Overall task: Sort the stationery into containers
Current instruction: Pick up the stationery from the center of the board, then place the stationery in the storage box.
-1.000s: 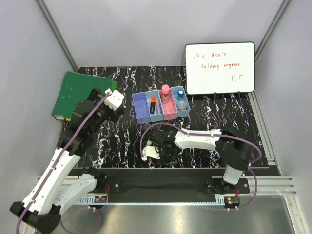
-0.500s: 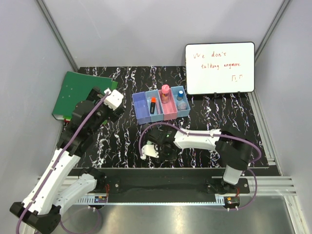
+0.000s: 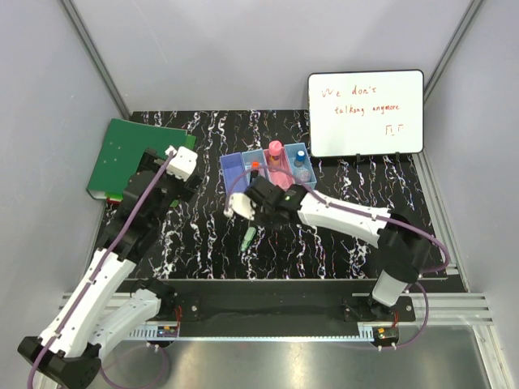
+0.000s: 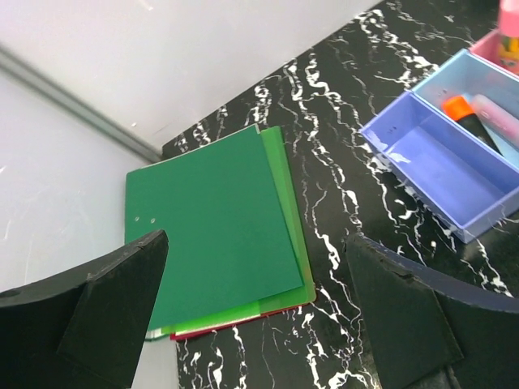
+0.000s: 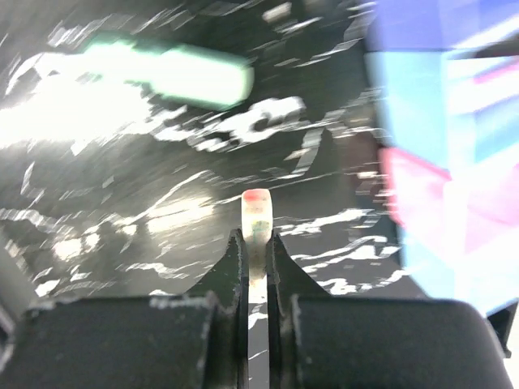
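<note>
A small pale item [image 5: 257, 212] with a reddish tip is pinched between the pressed-together fingers of the right pincer [image 5: 256, 237]. What kind of stationery it is cannot be told, as the wrist view is blurred. It is held above the black marbled surface [image 3: 324, 255], just in front of the row of joined containers [image 4: 422, 162].

A green highlighter [image 3: 247, 237] is seen lying on the surface near that pincer, apart from it and outside the containers. The leftmost blue bin is seen bare. An orange-capped marker [image 4: 458, 105] is lodged in the bin beside it. A pink-capped tube [image 3: 276, 149] and a blue-capped bottle [image 3: 300, 154] are stood in the bins further right.

The left pincer [image 4: 255, 267] is spread wide and held above the surface over the edge of a green binder [image 4: 219, 219], with nothing between its fingers. A whiteboard [image 3: 365, 113] is propped at the far right.
</note>
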`<state>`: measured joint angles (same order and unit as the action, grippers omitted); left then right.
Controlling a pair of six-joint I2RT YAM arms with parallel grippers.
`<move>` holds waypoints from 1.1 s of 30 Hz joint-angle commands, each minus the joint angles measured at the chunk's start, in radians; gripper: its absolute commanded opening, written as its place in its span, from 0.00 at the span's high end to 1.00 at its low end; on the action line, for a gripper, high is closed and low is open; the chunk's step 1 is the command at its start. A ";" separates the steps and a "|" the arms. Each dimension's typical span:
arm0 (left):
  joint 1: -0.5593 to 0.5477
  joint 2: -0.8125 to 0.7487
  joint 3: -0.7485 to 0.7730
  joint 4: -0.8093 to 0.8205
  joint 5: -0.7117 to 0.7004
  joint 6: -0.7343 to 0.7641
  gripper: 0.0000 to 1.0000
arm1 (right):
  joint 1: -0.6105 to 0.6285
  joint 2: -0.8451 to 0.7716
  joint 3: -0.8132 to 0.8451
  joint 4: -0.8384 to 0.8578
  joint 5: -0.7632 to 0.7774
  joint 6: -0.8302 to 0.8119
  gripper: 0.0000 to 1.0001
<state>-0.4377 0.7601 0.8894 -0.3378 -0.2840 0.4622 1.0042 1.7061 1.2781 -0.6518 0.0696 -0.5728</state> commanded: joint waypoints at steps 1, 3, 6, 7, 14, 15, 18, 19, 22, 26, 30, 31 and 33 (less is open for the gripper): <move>-0.003 -0.024 -0.006 0.077 -0.076 -0.042 0.01 | -0.047 0.023 0.134 0.046 0.050 0.070 1.00; -0.003 -0.030 -0.007 0.075 -0.083 -0.049 0.01 | -0.064 0.047 0.168 0.049 0.056 0.089 1.00; -0.001 -0.031 -0.007 0.079 -0.099 -0.057 0.01 | -0.079 0.079 0.228 0.058 0.059 0.103 1.00; -0.001 -0.033 -0.006 0.083 -0.103 -0.062 0.01 | -0.081 0.089 0.257 0.063 0.061 0.106 1.00; -0.002 -0.041 -0.006 0.082 -0.103 -0.074 0.01 | -0.092 0.185 0.394 0.080 0.042 0.175 1.00; -0.001 -0.042 -0.004 0.080 -0.103 -0.074 0.01 | -0.093 0.194 0.420 0.080 0.041 0.182 1.00; -0.001 -0.045 -0.003 0.082 -0.103 -0.068 0.01 | -0.104 0.237 0.472 0.084 0.041 0.215 1.00; -0.001 -0.047 -0.003 0.082 -0.100 -0.066 0.01 | -0.107 0.260 0.486 0.084 0.039 0.223 1.00; -0.001 -0.061 -0.009 0.080 -0.089 -0.059 0.01 | -0.118 0.306 0.538 0.095 0.042 0.241 1.00; -0.001 -0.067 -0.012 0.080 -0.076 -0.056 0.01 | -0.127 0.358 0.586 0.110 0.033 0.251 1.00; -0.001 -0.068 -0.007 0.085 -0.075 -0.048 0.01 | -0.131 0.418 0.615 0.115 0.022 0.254 1.00; -0.001 -0.070 -0.009 0.085 -0.073 -0.046 0.01 | -0.133 0.429 0.621 0.124 0.022 0.249 1.00; -0.001 -0.077 -0.007 0.086 -0.067 -0.042 0.01 | -0.139 0.467 0.652 0.135 0.029 0.249 1.00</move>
<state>-0.4374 0.7055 0.8795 -0.3042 -0.3634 0.4107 0.8764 2.1181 1.8565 -0.5659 0.1108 -0.3401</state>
